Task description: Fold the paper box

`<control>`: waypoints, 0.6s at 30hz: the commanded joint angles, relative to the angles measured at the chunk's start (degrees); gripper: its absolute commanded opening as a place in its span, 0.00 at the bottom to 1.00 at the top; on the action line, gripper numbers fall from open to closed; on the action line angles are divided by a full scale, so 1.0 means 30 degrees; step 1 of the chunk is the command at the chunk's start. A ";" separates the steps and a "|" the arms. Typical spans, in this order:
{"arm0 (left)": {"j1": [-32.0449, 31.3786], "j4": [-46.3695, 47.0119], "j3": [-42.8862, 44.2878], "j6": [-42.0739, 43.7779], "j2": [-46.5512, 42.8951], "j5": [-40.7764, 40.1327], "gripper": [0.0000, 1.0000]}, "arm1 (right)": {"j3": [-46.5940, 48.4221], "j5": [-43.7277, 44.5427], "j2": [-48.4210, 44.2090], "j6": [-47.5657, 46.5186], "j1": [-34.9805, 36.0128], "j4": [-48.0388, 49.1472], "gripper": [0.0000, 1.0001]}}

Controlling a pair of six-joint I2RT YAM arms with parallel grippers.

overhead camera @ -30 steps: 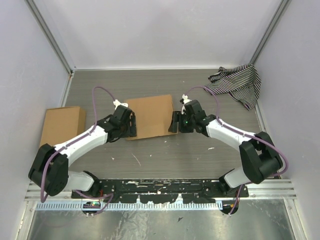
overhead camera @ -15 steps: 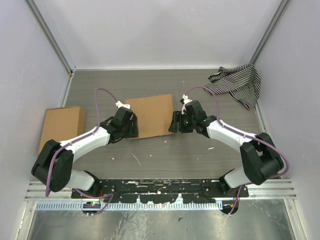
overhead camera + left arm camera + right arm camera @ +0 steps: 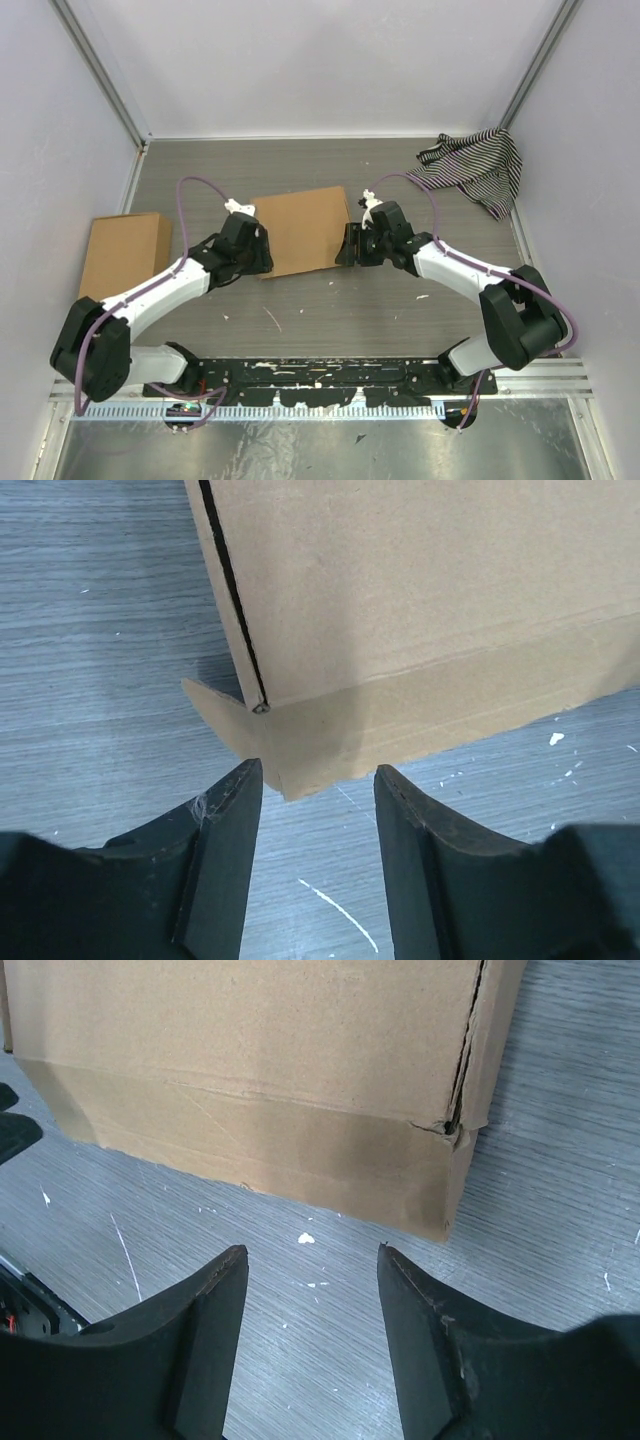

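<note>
The paper box (image 3: 300, 230) is seen lying flat near the middle of the table (image 3: 330, 315). The left gripper (image 3: 262, 258) is placed at the box's 8 o'clock corner. Its jaws are held apart and nothing is gripped, with the corner poking just between the tips. The right gripper (image 3: 346, 247) is set by the 4 o'clock corner, likewise spread and empty. From the box, a striped cloth (image 3: 478, 168) is found at 2 o'clock and a cardboard piece (image 3: 125, 250) at 9 o'clock.

Paper box (image 3: 300, 232) flat on the table (image 3: 400, 300), left jaws and right jaws at its near corners.
</note>
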 commanded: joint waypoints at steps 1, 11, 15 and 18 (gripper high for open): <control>0.0113 -0.1146 0.0816 -0.0143 -0.1436 0.0122 0.55 | 0.0105 -0.0314 -0.1034 -0.0273 0.0095 0.0612 0.60; 0.0527 0.0364 -0.0099 0.0355 -0.0799 -0.0208 0.79 | 0.0282 0.2345 -0.0742 -0.1235 -0.1012 0.0219 0.76; 0.0582 0.1647 -0.0451 0.0188 0.0494 -0.0069 0.79 | -0.0179 0.2119 0.0178 -0.1752 -0.1009 0.2323 0.74; 0.0619 0.2215 -0.0547 0.0078 0.0832 0.0137 0.79 | -0.0302 0.1830 0.0733 -0.1897 -0.1049 0.3211 0.73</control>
